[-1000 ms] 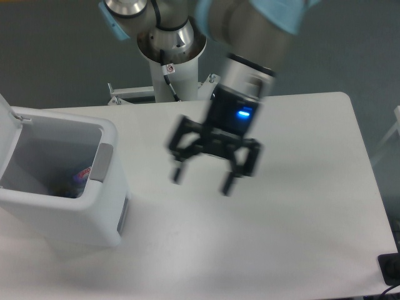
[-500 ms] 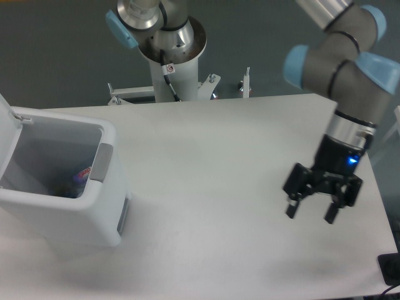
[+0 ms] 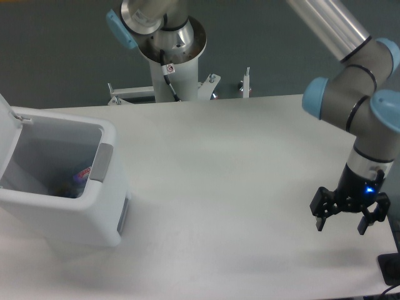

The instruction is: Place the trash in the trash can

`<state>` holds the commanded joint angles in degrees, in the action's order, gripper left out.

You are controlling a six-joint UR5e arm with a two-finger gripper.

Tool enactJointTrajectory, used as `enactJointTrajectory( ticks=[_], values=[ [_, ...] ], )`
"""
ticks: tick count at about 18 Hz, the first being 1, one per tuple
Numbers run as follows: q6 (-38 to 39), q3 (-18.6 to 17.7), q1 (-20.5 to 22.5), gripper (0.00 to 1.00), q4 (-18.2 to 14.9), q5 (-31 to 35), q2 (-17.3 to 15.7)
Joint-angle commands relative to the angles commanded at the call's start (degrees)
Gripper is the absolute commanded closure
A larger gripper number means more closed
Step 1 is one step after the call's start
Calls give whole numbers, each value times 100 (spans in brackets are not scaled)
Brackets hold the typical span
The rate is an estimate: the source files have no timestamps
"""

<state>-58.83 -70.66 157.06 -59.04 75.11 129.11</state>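
Note:
The white trash can [image 3: 94, 212] stands at the left of the table with its lid tipped open at the far left. Inside it, near the right wall, a bit of the bottle's purple-and-red label [image 3: 80, 175] shows; the rest of the trash is hidden in the bin. My gripper [image 3: 341, 226] is open and empty, fingers pointing down, low over the table near its right edge, far from the trash can.
The arm's base column [image 3: 167, 59] stands behind the table's back edge. The white table [image 3: 237, 162] spans the view. A dark object [image 3: 389, 269] sits off the table's lower right corner.
My open, empty gripper has swept from the table's middle to the right and toward the front edge. The trash can and its contents have not moved.

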Motion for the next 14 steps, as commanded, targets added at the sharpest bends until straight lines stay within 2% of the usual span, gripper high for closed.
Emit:
enactJointTrajectory(
  ticks=[2, 4, 9, 14],
  values=[
    [-837, 0, -123, 0, -134, 624, 52],
    [-1314, -26, -158, 0, -91, 803, 88],
    [-1465, -53, -193, 0, -82, 856, 141],
    [-1834, -53, -308, 0, -99, 1348, 211]
  ],
)
